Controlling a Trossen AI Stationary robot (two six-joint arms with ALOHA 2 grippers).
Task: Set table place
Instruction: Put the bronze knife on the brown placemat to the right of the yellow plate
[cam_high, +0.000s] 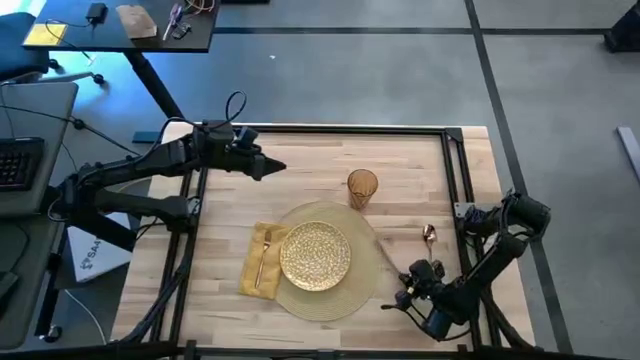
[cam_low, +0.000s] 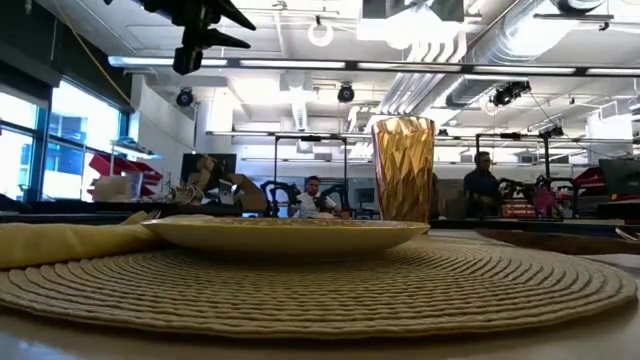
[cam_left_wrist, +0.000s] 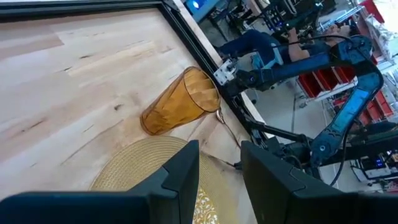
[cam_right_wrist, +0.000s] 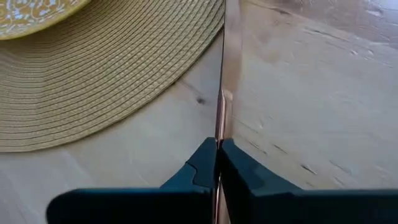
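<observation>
A round woven placemat lies on the table and carries a gold speckled plate. At the mat's left, a yellow napkin holds a copper fork. An amber ribbed glass stands beyond the mat. A spoon lies to the right. My right gripper is shut on a copper knife by the mat's right edge. My left gripper hovers open and empty over the far left of the table, well above it in the low view. My right gripper pinches the knife's handle end between its two fingers. The fingers come low from the table's near right and lie along the knife. The knife stands on edge, and its blade runs away from the fingers beside the placemat. Whether the blade touches the table, I cannot tell.
A black frame rail runs round the tabletop. Bare wood lies left of the napkin and along the far side. Beyond the table stands a small dark desk, and a keyboard lies off the table's left side. People sit in the room behind in the low view.
</observation>
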